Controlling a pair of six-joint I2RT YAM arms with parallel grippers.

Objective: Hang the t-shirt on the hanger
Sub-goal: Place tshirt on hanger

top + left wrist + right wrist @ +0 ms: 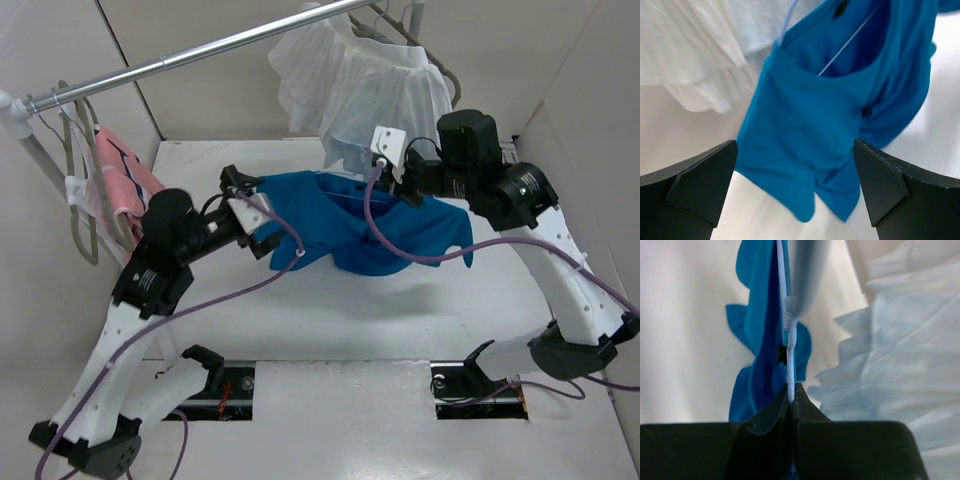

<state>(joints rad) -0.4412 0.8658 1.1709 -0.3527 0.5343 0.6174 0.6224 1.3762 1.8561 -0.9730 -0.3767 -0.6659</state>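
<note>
White bench (330, 320) from above: the t-shirt (375, 230) hangs over it. Left wrist: my left fingers (695, 182) are spread and empty, below the hanger (847, 44) inside the collar. Right wrist: my right fingers (792, 412) clench the hanger's neck. The cloth seems soft and light; I would pinch a shoulder beside the hanger.

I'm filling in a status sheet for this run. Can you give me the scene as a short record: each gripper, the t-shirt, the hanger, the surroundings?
left gripper: open, facing the t-shirt, holding nothing
right gripper: shut on the hanger
t-shirt: blue, crumpled, hanging between the two grippers
hanger: thin, pale blue, one arm visible inside the shirt's neck opening
fit on shoulders: cannot tell
behind: white garment and pink striped garment hang on the rail
</note>
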